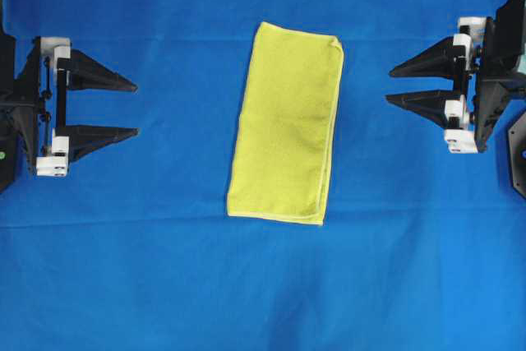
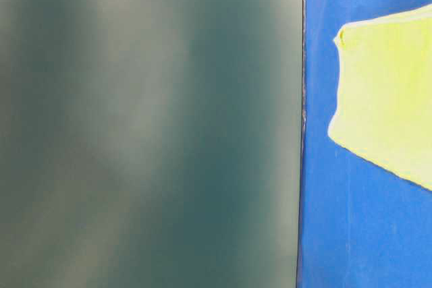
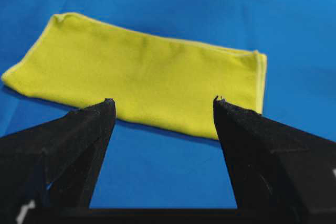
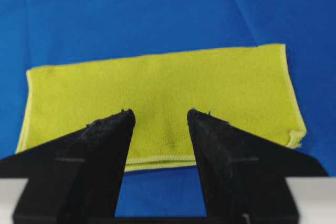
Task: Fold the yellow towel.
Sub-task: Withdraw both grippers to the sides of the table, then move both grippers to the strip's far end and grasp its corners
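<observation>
Overhead: towel (image 1: 286,123) lies mid-desk on the blue cover (image 1: 164,269), folded into a long narrow rectangle, long axis running up-down in view and slightly tilted. Doubled hem shows along its right side, so at least one fold looks done. Left gripper (image 1: 136,108) sits well apart at the left edge, jaws spread, nothing between them. Right gripper (image 1: 389,85) sits well apart at the right edge, jaws also spread and empty. Neither touches the cloth.

Table-level: most of the frame is blocked by a blurred grey-green surface; cannot tell what it is. A corner of the towel (image 2: 388,99) shows at right, flat on the cover (image 2: 337,234).

Left wrist: towel (image 3: 142,77) ahead of the tips, flat, smooth closed edge facing this side. Jaws wide, cloth not between them.

Right wrist: towel (image 4: 163,93) ahead and partly behind the tips; two stacked hems visible on the near edge, so layers are aligned fairly well. Jaws apart, holding nothing.

Judgement: folded in half, lying tidy, both arms clear. Task reads as finished or nearly so; a second fold into a square would be all that remains, if wanted.
</observation>
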Action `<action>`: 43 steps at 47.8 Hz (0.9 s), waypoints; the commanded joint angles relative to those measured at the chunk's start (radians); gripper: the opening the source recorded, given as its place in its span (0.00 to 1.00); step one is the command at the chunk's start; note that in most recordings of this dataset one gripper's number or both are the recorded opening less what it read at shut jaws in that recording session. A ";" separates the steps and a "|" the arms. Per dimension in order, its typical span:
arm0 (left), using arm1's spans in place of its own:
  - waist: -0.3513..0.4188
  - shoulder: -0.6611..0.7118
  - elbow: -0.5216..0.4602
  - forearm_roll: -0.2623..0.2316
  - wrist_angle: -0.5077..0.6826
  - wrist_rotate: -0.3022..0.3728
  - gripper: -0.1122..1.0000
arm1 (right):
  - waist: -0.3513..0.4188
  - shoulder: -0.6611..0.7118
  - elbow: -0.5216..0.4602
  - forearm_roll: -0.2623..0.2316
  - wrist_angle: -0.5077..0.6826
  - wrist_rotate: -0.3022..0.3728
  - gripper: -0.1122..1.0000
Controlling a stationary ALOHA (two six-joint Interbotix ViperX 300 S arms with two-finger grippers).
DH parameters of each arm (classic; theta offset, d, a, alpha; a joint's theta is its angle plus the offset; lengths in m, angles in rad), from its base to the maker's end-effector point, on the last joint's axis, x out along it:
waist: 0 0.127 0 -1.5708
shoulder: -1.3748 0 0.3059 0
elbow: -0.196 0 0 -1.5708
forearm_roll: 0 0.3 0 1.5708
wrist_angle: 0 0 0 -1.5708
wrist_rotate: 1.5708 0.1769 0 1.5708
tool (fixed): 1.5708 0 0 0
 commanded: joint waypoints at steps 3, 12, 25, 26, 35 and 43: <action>0.005 0.032 -0.058 -0.003 -0.017 -0.003 0.75 | -0.048 0.029 -0.043 0.028 -0.008 0.000 0.57; 0.084 0.227 -0.149 -0.003 -0.025 0.002 0.74 | -0.146 0.175 -0.110 0.026 0.003 -0.006 0.57; 0.201 0.558 -0.336 0.000 -0.028 0.021 0.74 | -0.236 0.449 -0.244 -0.020 0.092 -0.015 0.57; 0.210 0.578 -0.348 0.000 -0.029 0.021 0.74 | -0.238 0.465 -0.250 -0.023 0.094 -0.015 0.57; 0.279 0.761 -0.446 0.000 -0.086 0.021 0.74 | -0.267 0.601 -0.293 -0.037 0.080 -0.017 0.57; 0.318 0.905 -0.543 0.000 -0.120 0.021 0.74 | -0.288 0.699 -0.321 -0.051 0.035 -0.017 0.57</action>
